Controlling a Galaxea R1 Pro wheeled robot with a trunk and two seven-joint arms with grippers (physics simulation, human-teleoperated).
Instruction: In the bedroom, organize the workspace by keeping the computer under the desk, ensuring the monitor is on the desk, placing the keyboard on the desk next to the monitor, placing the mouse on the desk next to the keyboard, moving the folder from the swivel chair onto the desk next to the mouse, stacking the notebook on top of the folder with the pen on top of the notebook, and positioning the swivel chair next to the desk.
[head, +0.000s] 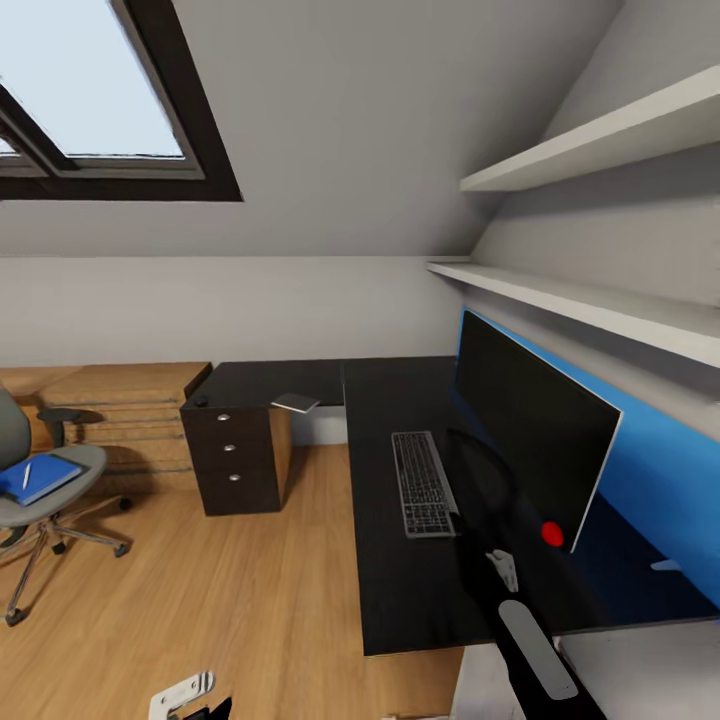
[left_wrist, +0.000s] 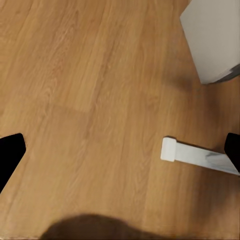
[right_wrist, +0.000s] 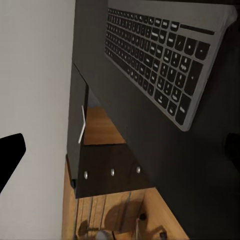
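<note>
Your desk is a black flat top with a blue panel along its back edge. The monitor stands on it against that panel, a wide black screen with a thin white edge. The keyboard lies flat just in front of the monitor, a slim grey-silver frame with dark keys, well in from the desk's front edge; in the right wrist view the keyboard shows its rows of dark keys clearly.

The swivel chair stands on the wood floor, well apart from the desk, with a grey seat and chrome legs on black casters. The folder, a bright-blue thin rectangle, lies on the seat, with the pen, a short pale stick, resting on top of it.

A black drawer unit with round silver knobs stands at the desk's far end.

Your right arm reaches over the desk near the monitor's lower corner; its jaws stand wide open. Your left gripper hangs over bare floor, jaws spread wide, holding nothing
</note>
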